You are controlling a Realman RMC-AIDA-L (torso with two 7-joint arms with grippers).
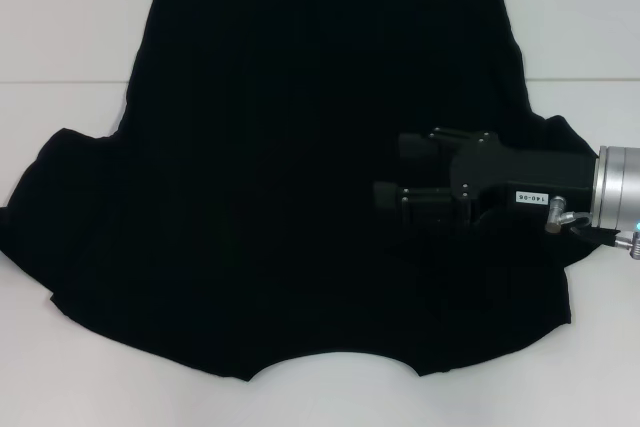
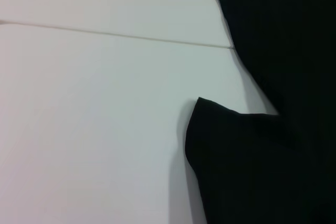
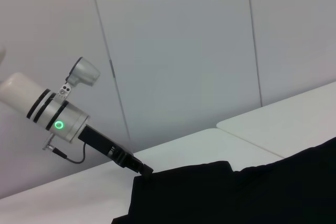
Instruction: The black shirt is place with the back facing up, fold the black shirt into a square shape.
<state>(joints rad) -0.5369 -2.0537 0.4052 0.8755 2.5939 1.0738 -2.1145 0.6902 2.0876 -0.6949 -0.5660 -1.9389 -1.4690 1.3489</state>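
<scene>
Over the large matte-black cloth shirt hung the right gripper, fingers parted, empty; left gripper unreadable at its sleeve; whether folding had its sleeve grasp stayed unclear

One large matte-black cloth T-shirt lies spread out, with two short sleeves showing. One white table holds it, crossed by one thin seam line. Two black robot grippers are visible: the right gripper and the left gripper.
</scene>
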